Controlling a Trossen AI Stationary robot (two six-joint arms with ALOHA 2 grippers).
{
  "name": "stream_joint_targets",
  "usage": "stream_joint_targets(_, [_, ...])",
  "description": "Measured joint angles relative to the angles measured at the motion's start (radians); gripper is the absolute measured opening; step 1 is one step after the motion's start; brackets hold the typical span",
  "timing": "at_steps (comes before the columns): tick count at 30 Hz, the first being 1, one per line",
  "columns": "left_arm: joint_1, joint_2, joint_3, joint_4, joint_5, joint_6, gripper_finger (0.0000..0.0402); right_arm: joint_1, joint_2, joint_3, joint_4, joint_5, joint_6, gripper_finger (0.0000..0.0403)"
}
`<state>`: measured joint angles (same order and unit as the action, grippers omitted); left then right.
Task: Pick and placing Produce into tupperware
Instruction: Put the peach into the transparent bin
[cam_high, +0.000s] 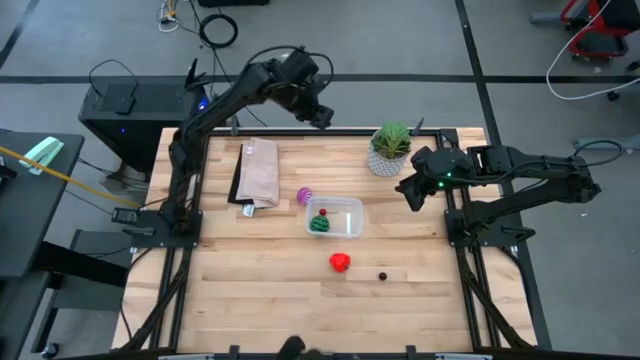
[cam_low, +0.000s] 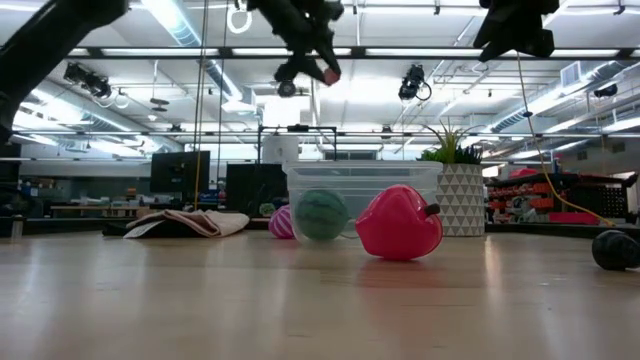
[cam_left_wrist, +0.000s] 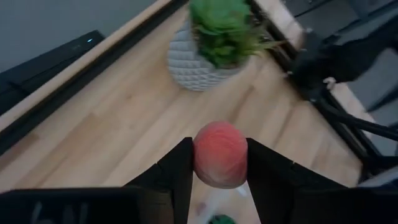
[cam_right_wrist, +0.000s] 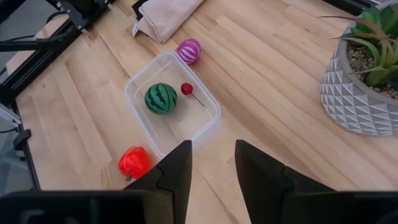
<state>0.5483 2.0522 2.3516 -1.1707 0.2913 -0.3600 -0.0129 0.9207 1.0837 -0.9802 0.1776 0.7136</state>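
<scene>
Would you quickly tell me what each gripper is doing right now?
Left gripper: shut on a pink-red ball, held high above the table.
Right gripper: open, holding nothing, beside the tupperware.

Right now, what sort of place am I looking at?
Probably a robotics lab or workshop: two dark arms over a wooden table, ceiling strip lights in a big open hall, and cables on the floor.

Green striped ball (cam_right_wrist: 161, 98) and tiny red piece (cam_right_wrist: 186, 89) inside the tupperware (cam_right_wrist: 208, 119).
</scene>
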Motion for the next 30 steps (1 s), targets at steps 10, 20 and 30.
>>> stream_joint_targets(10, [-0.194,-0.073,0.0,0.099,-0.003,-0.112,0.0156,0.0,0.0,0.0,0.0,-0.027,-0.026,0.0129])
stream_joint_targets(20, [-0.418,-0.073,0.0,0.272,-0.104,-0.077,0.0135,0.001,0.0,0.0,0.0,-0.052,-0.036,0.0129])
stream_joint_targets(30, [-0.528,-0.072,-0.003,0.272,-0.253,0.08,0.0144,0.011,0.0,0.0,0.008,-0.051,0.004,0.0129])
